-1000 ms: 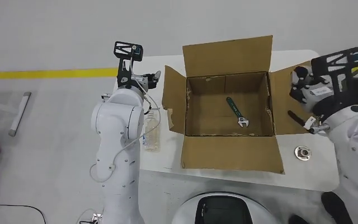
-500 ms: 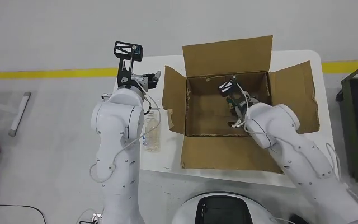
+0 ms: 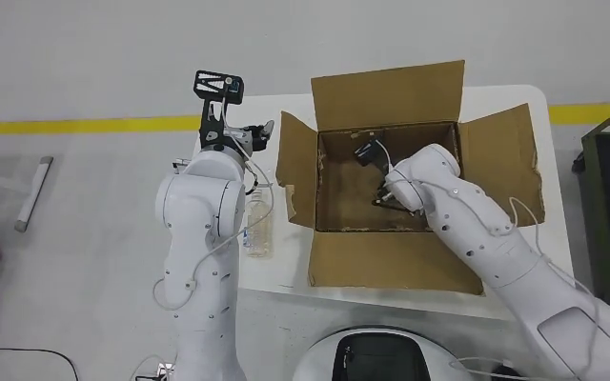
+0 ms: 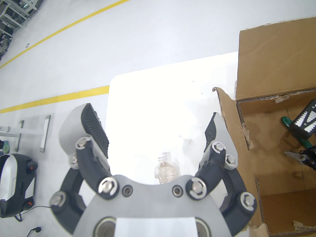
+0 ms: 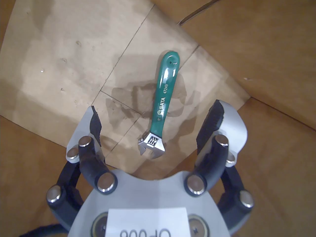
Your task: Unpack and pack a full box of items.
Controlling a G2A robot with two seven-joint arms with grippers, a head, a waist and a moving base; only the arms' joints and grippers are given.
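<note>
Down inside the box (image 3: 386,262), my right pincer (image 5: 156,113) hangs wide apart over the wrench (image 5: 164,92), holding nothing. The wrench lies flat on the box floor, so my fingers (image 5: 212,122) could scrape the cardboard or slide off the thin handle and drop it. I could bump the box wall too. It is small, with a shiny green handle and a silver head that points toward my wrist
</note>
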